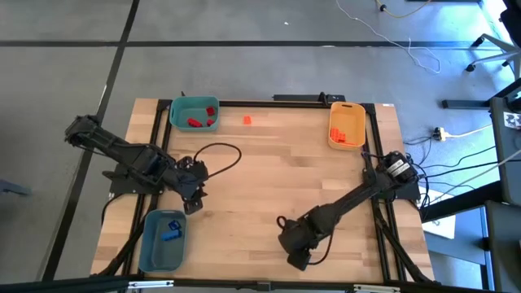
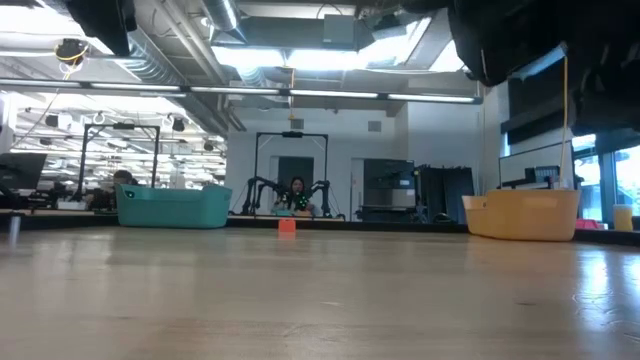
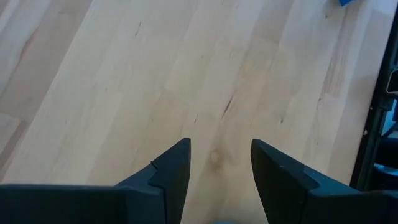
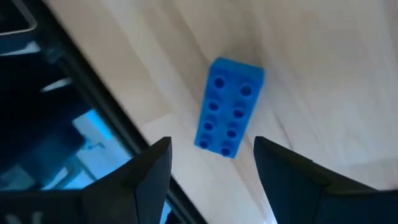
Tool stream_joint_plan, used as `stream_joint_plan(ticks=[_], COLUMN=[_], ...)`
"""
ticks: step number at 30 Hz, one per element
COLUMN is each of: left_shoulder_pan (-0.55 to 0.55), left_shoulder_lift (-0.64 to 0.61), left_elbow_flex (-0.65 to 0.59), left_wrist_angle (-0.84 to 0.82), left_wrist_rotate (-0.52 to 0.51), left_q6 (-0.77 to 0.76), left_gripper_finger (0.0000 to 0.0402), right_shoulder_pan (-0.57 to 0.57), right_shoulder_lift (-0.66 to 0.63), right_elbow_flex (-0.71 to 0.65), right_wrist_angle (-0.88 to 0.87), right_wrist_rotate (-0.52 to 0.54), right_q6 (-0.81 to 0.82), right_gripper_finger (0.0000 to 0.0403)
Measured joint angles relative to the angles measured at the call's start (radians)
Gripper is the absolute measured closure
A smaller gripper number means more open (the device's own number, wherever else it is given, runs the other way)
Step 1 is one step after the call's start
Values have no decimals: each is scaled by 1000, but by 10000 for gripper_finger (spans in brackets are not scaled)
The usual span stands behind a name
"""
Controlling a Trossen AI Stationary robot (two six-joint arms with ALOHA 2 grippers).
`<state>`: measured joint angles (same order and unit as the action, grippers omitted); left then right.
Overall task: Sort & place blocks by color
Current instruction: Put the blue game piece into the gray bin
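On the wooden desk (image 1: 269, 171) the right gripper (image 4: 211, 163) hangs low over the near edge, right of centre, its fingers (image 4: 144, 171) partly open and holding nothing; a blue block (image 4: 227, 106) with two rows of studs lies flat on the wood just ahead of the gap between them, not touched by either one, close to the desk's dark metal edge. The left gripper (image 3: 219, 163) is over the left side of the desk, between the two bins there, with its fingers (image 3: 166, 175) partly parted above bare wood and nothing between them. At the far left stands a teal bin (image 1: 194, 113) with red blocks (image 1: 199, 120) in it, and just to its right a single orange block (image 1: 247, 120) lies by itself on the desk near the far edge. At the far right a yellow-orange bin (image 1: 346, 124) holds several orange blocks (image 1: 341, 134). At the near left a grey-blue bin (image 1: 163, 239) holds blue blocks (image 1: 172, 231). Across the room beyond the desk, a person (image 2: 296, 196) sits far off in the low view.
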<state>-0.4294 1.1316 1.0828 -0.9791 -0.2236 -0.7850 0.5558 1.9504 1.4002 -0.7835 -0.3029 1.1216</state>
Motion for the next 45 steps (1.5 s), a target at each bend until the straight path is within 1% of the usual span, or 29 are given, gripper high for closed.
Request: stream_joint_plan(ticks=[4,7,12,14,22,25,31,35,41,43,45], left_shoulder_pan=[26,44,65,70,71,71,71,71,71,71,71], left_shoulder_lift=[0,0,0,0,0,0,0,0,0,0,0], left_elbow_flex=[0,0,0,0,0,0,0,0,0,0,0], left_wrist_angle=[0,0,0,0,0,0,0,0,0,0,0], left_wrist_rotate=[17,27,42,59,61,61,61,61,61,61,61], left_q6=[12,34,53,63,63,63,88,89,89,89,89], left_gripper_finger=[242,242,242,242,242,242,242,242,242,242,242], right_shoulder_pan=[17,28,37,37,37,39,51,47,47,41,34], right_shoulder_lift=[4,8,8,16,59,70,111,137,145,146,146], right_elbow_flex=[-1,-1,-1,-1,-1,-1,-1,4,4,3,2], right_wrist_angle=[-14,-15,-23,-18,0,-3,6,11,10,10,5], right_wrist_rotate=[20,25,65,66,64,36,32,2,41,44,44], right_q6=[102,127,134,135,157,158,157,158,174,174,161], right_gripper_finger=[175,175,175,175,175,175,175,175,176,184,207])
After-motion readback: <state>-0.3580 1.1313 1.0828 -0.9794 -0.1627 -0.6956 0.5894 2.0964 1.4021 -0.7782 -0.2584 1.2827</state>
